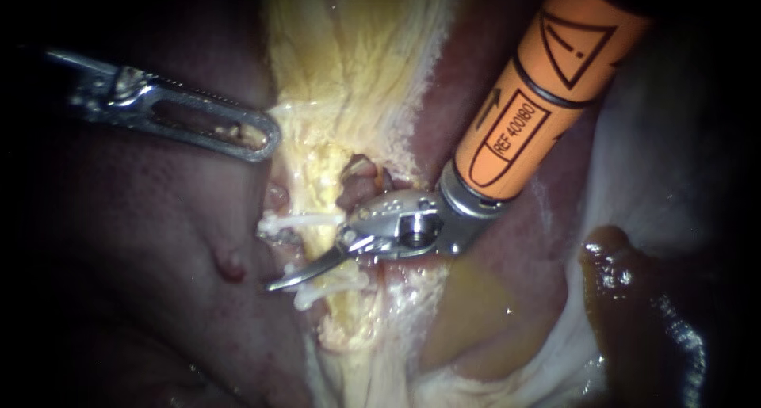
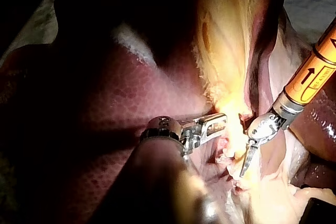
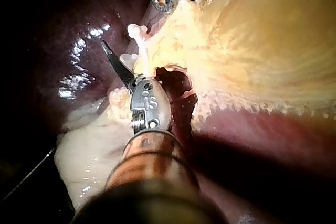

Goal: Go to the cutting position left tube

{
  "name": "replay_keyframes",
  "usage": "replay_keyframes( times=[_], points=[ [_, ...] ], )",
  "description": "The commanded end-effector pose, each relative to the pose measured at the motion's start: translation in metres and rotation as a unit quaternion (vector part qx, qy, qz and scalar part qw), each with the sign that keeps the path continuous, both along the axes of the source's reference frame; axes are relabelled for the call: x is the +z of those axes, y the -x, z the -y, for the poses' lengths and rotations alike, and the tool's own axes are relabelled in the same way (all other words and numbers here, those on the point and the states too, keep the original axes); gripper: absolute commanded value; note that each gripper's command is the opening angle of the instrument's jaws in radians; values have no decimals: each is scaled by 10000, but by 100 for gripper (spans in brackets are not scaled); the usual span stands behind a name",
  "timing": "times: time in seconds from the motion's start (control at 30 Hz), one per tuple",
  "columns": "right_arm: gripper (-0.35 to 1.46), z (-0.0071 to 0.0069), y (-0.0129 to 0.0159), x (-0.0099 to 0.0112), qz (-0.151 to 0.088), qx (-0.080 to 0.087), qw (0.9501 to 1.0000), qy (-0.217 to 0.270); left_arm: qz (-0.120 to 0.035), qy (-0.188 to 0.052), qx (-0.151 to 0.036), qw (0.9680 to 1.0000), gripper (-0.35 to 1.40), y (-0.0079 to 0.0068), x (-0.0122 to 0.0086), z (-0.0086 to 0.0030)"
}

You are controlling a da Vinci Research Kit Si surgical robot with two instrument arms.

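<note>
A pale yellow strand of tissue runs down the middle, with the left tube (image 1: pixel 317 253) in it. It carries white clips, one above (image 1: pixel 301 219) and one below (image 1: pixel 333 291). My right instrument (image 1: pixel 277 284) comes in on an orange shaft. Its curved blades are open, one in front of the tube and the other behind it, between the upper and lower clips. In the right wrist view its dark blade tip (image 3: pixel 105 45) points past a clip (image 3: pixel 135 30). My left instrument (image 1: pixel 269 135) has windowed jaws shut on the yellow gallbladder tissue (image 1: pixel 357 59) above the clips, as its own view (image 2: pixel 223 119) also shows.
Dark red liver (image 1: pixel 143 242) fills the left side under the left instrument. Yellow-brown fluid (image 1: pixel 476 313) pools below the right instrument's wrist, and a dark brown mass (image 1: pixel 634 297) lies at the lower right. The orange shaft (image 1: pixel 547 83) crosses the upper right.
</note>
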State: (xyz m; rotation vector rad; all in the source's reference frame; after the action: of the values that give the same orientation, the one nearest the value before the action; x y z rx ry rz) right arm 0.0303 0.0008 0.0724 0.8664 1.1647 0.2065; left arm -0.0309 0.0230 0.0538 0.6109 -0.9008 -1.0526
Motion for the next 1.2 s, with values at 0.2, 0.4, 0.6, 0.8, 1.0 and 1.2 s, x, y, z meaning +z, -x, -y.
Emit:
replay_keyframes(
  times=[0.2, 0.4, 0.6, 0.8, 1.0, 1.2],
  points=[
    [139, 3, -1, -5, -74, 22, 10000, -32, 5, -1, 5, 10000, -35, 0, 1, 0],
    [140, 10, -3, -18, -183, -5, 9998, -111, 9, -1, 10, 10000, -35, -2, 2, -1],
    [140, 19, -7, -34, -316, -82, 9993, -173, 10, -3, 11, 10000, -35, -3, 2, -2],
    [140, 24, -10, -46, -388, -92, 9990, -202, 10, -3, 11, 10000, -35, -3, 3, -2],
    [140, 24, -10, -49, -395, -100, 9990, -206, 10, -3, 12, 10000, -35, -4, 3, -2],
    [142, 23, -10, -50, -421, -87, 9988, -223, 10, -3, 12, 10000, -35, -4, 3, -2]
  ],
)
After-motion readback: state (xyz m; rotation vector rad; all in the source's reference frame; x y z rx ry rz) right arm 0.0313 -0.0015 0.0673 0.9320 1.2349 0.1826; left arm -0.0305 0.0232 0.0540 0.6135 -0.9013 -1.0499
